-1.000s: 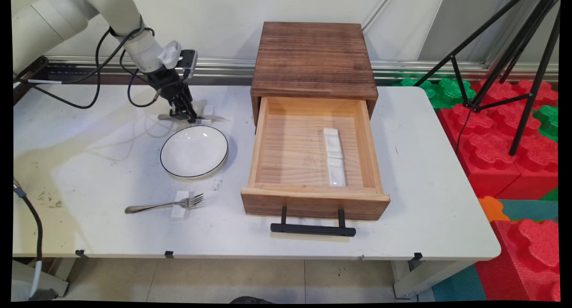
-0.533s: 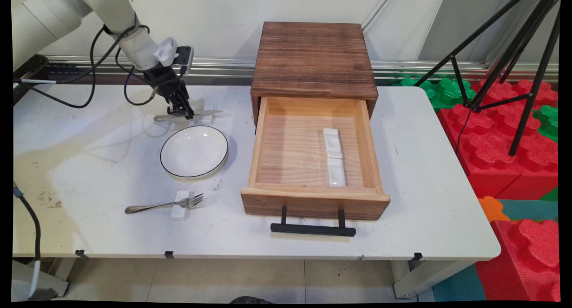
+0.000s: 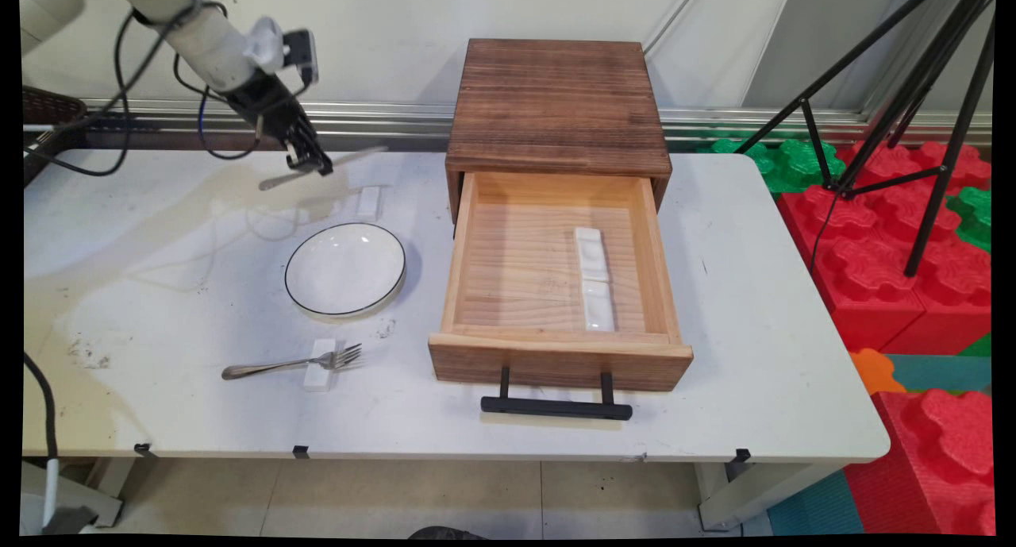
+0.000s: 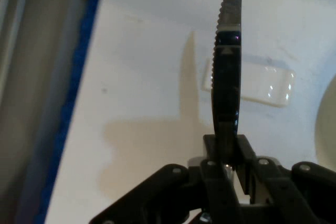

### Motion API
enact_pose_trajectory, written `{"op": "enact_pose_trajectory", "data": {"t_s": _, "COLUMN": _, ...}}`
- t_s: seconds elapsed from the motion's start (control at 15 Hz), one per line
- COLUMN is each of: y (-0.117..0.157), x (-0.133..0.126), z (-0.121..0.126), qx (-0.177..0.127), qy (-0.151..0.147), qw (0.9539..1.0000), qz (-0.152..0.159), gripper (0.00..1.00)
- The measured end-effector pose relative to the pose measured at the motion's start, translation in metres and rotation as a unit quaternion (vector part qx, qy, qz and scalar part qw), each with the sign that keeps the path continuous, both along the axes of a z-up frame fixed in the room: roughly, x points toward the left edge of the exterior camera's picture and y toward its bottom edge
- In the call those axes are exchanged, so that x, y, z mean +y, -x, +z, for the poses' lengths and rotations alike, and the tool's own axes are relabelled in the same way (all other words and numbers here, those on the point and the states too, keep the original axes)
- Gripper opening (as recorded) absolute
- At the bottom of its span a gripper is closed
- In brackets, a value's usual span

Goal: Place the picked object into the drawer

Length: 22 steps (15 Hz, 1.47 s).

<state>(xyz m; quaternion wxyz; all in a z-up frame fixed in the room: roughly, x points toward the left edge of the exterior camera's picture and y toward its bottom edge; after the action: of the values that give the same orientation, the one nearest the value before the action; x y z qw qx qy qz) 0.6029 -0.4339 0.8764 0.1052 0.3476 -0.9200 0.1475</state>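
Nearest the front edge of the white tabletop point(image 3: 738, 356), a fork point(image 3: 290, 364) lies with its neck across a small white rest point(image 3: 320, 365), tines toward the drawer. To its right the open wooden drawer point(image 3: 559, 283) reaches forward, its black handle point(image 3: 556, 405) near the front edge, and inside it two white rests point(image 3: 594, 278) lie end to end on the right side of the floor. Just beyond the fork sits a white plate with a dark rim point(image 3: 345, 269), beside the drawer's left wall. Past the plate, another white rest point(image 3: 367, 202) lies bare on the tabletop. The dark wooden cabinet point(image 3: 557, 106) that houses the drawer stands at the back, against the wall.

Above the far left of the tabletop hangs the gripper point(image 3: 309, 163) — its fingers point(image 4: 220, 182) are closed tight on a knife point(image 3: 321, 168), gripping it near mid-length. The knife is clear of the tabletop, roughly level, one end tilted up toward the cabinet. In the hand view its serrated edge shows along the blade point(image 4: 229, 56), with the bare rest point(image 4: 262, 85) below it — well apart.
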Motion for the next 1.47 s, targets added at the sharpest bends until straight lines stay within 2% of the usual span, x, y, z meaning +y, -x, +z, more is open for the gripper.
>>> {"op": "enact_pose_trajectory", "data": {"t_s": 0.33, "y": 0.016, "x": 0.013, "z": 0.050, "qx": 0.019, "qy": 0.049, "qw": 0.9978, "qz": 0.040, "gripper": 0.00}}
{"op": "enact_pose_trajectory", "data": {"t_s": 0.6, "y": 0.042, "x": 0.019, "z": 0.088, "qx": 0.033, "qy": 0.079, "qw": 0.9954, "qz": 0.042, "gripper": 0.00}}
{"op": "enact_pose_trajectory", "data": {"t_s": 0.8, "y": 0.064, "x": 0.022, "z": 0.110, "qx": 0.040, "qy": 0.092, "qw": 0.9945, "qz": 0.031, "gripper": 0.00}}
{"op": "enact_pose_trajectory", "data": {"t_s": 1.07, "y": 0.109, "x": 0.028, "z": 0.136, "qx": 0.053, "qy": 0.096, "qw": 0.9940, "qz": -0.004, "gripper": 0.00}}
{"op": "enact_pose_trajectory", "data": {"t_s": 1.47, "y": 0.172, "x": 0.032, "z": 0.150, "qx": 0.072, "qy": 0.088, "qw": 0.9918, "qz": -0.057, "gripper": 0.00}}
